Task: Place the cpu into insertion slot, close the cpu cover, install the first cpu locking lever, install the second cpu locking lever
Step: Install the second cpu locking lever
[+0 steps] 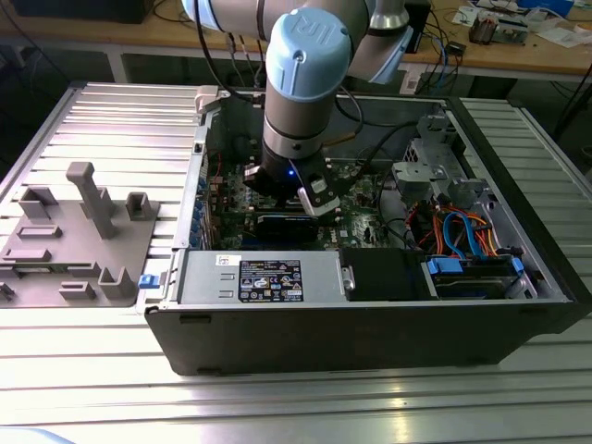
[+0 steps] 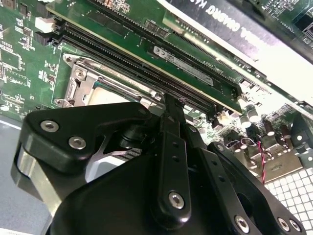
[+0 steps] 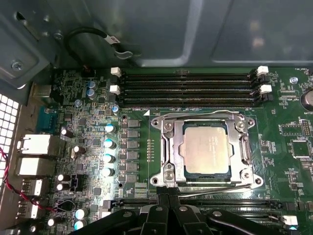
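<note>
Ribbed metal bench [image 1: 92, 388] carries, going from the exterior view's left to right, a grey fixture tray [image 1: 74, 245] and then the open computer case [image 1: 370, 305], with the arm [image 1: 301, 102] reaching down into its middle.

Inside the case lies the green motherboard [image 3: 78, 122]. First wrist view: silver-capped capacitors [image 3: 108, 142] stand beside the socket; the cpu [image 3: 205, 148] lies flat in the insertion slot [image 3: 182, 161], silver-grey top showing through the window of the cpu cover [image 3: 168, 147], which looks folded down flat around the chip. One thin lever rod [image 3: 220, 188] runs along the socket edge nearest the pincer; whether it is latched under its hook I cannot tell. Second lever not made out with certainty.

Key relation: the pincer [image 3: 168, 193] sits just at the socket's near edge, the cpu ahead and to the right of the tips, the rod's long axis lying crosswise to the fingers. Black fingers [image 3: 161, 200] look pressed close together, nothing visibly pinched between them.

Second wrist view: the pincer [image 2: 172, 105] body hides most of the socket; a corner of the cover frame [image 2: 83, 78] peeks out beside the long memory slots [image 2: 146, 63]. Tip contact with the rod is hidden; touching or just apart, cannot tell
</note>
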Robot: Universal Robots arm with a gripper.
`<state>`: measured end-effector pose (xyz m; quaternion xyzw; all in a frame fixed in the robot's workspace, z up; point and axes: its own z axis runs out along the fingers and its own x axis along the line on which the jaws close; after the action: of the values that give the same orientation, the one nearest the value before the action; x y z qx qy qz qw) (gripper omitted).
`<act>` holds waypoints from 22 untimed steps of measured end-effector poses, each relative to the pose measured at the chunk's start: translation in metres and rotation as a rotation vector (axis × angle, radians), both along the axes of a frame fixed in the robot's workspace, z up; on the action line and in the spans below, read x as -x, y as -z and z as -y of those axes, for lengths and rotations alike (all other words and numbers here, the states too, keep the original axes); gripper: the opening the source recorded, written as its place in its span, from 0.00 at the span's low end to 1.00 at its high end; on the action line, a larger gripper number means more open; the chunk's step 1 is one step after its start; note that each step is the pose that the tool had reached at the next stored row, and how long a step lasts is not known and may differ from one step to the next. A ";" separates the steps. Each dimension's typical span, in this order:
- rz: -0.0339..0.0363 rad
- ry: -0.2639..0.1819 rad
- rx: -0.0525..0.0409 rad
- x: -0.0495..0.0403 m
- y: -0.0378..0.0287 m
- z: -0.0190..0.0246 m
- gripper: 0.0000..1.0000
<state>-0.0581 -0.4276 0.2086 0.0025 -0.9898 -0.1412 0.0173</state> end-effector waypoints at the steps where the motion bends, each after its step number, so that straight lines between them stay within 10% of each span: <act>1: -0.0001 0.000 0.0001 0.0006 0.0001 0.0001 0.11; 22: -0.0001 0.000 -0.0083 0.0066 0.0085 -0.0011 0.11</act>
<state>-0.0648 -0.4265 0.2001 0.0025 -0.9892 -0.1453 0.0174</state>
